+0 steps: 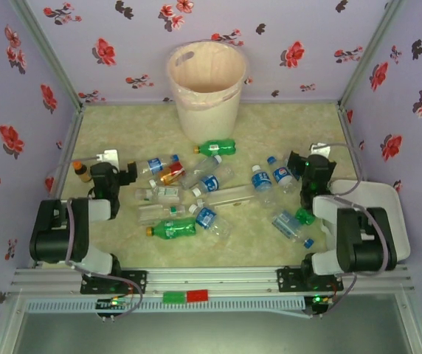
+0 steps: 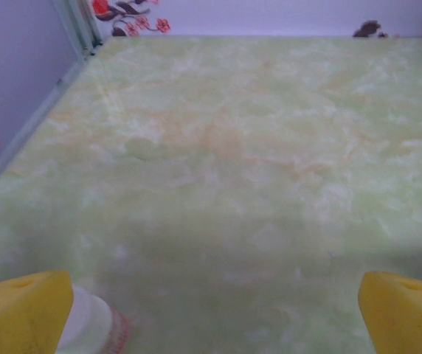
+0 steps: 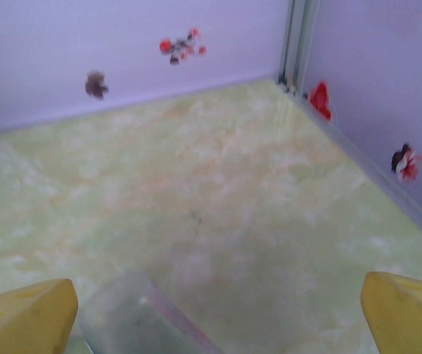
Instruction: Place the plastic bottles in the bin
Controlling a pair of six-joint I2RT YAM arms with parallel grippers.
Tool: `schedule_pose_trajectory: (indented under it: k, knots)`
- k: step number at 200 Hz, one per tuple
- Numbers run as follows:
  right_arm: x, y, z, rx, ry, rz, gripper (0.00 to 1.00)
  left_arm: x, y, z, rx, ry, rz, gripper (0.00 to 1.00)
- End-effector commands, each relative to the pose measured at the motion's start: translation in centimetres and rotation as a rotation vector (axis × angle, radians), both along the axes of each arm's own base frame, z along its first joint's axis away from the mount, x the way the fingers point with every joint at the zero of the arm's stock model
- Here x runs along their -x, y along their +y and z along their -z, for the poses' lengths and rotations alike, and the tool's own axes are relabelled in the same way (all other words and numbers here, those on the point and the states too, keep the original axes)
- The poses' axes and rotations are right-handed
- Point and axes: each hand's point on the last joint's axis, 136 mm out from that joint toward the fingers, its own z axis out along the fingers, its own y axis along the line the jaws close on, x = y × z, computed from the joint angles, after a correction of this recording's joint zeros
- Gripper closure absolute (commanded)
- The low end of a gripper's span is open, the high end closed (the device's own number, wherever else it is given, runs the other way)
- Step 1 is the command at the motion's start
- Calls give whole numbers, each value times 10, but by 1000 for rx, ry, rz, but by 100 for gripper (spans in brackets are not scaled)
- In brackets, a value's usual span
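Observation:
The pale pink-beige bin (image 1: 206, 85) stands at the back middle of the table with its liner over the rim. Plastic bottles lie scattered between the arms: a green one (image 1: 217, 147) just in front of the bin, another green one (image 1: 173, 230) nearer me, an amber one (image 1: 171, 175), and several clear ones with blue labels (image 1: 209, 182). My left gripper (image 1: 119, 171) sits low at the left edge of the pile, open (image 2: 215, 310), with a white cap (image 2: 89, 328) by its left finger. My right gripper (image 1: 303, 166) is open (image 3: 215, 313) over a clear bottle (image 3: 133, 321).
A small brown bottle with an orange cap (image 1: 82, 171) stands at the far left by the left arm. A white tray (image 1: 377, 199) lies under the right arm. Flowered walls close in the table on three sides.

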Motion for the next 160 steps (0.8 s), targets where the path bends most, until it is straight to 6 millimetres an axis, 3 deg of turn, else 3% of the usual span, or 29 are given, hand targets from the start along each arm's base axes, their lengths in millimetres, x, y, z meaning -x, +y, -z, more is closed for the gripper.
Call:
schedule_pose_trajectory:
  k: [1,38,88,128,160]
  knots:
    - [7,-2,-15,-68,72,52,1,0,13,-37,23,-11,-92,1]
    - [33,7,-26,-215,322,83,1,2,13,-79,177,94,-166,1]
    - [95,30,-24,-369,618,70,1,21,-17,-60,445,389,-209,0]
    - [142,53,-8,-466,788,77,3,36,-77,-56,616,421,-125,0]
    - [171,42,7,-406,842,213,11,40,-133,-67,641,382,24,1]
